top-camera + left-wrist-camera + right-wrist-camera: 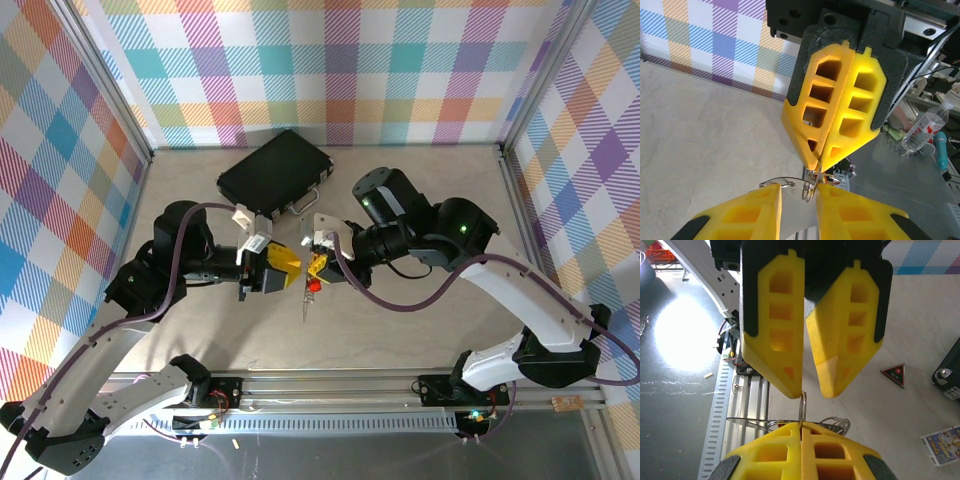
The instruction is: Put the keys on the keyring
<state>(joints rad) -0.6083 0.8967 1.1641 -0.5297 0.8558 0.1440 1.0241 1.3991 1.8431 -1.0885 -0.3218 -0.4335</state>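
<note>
Right tool (801, 427) pinches thin, silver wire keyring (802, 407).

The left gripper (292, 268) and right gripper (318, 263) face tip to tip at mid frame, the ring (802, 407) between them, the key (314, 286) just below, the case (275, 170) above.

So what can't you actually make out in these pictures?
1. Tiny bright red key: top view, too small and partly under the right gripper; whether it is threaded on cannot be told.
2. Thin silver-grey wire keyring: left wrist view, one part pinched inside the right gripper, another behind the left gripper.
3. Black rectangular case: right wrist view, cut off by the right edge.
</note>
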